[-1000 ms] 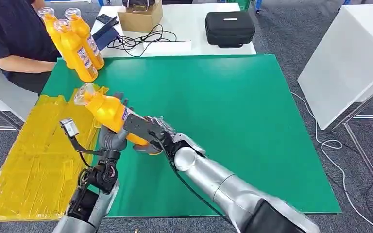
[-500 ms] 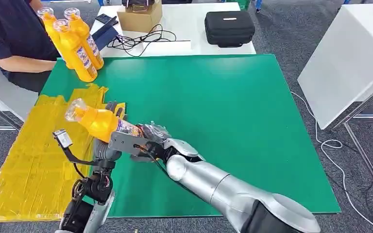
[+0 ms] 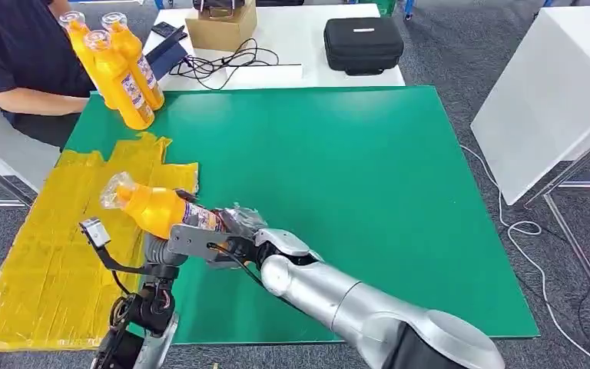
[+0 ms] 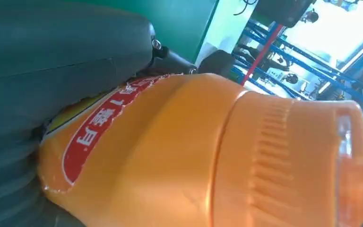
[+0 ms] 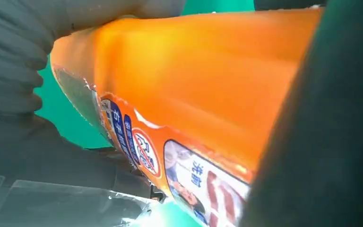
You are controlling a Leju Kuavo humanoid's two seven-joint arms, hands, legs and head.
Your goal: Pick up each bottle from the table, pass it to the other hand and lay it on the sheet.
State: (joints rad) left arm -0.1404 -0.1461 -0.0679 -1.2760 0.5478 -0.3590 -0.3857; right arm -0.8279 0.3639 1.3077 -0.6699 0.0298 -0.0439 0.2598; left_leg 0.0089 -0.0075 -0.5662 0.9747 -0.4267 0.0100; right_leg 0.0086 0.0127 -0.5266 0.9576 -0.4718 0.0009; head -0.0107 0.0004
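An orange bottle (image 3: pixel 156 209) with a clear cap hangs tilted over the edge of the yellow sheet (image 3: pixel 46 261), cap end toward the sheet. My left hand (image 3: pixel 159 247) grips its body from below, grey thumb (image 4: pixel 52 61) lying along the orange bottle (image 4: pixel 194 156). My right hand (image 3: pixel 234 228) holds the base end, its fingers (image 5: pixel 14 61) wrapped against the labelled bottle (image 5: pixel 194 71). Three more orange bottles (image 3: pixel 119 69) stand at the far left corner of the green table (image 3: pixel 369 192).
A person in a dark sleeve (image 3: pixel 15 61) sits at the far left beside the standing bottles. Behind the green table a white table holds a black case (image 3: pixel 362 44), a cardboard box (image 3: pixel 221 27) and cables. Another white table (image 3: pixel 553 92) stands to the right.
Both hands and the bottle have moved down and to the left, over the sheet's edge. The bottle now lies flatter, with its cap lower.
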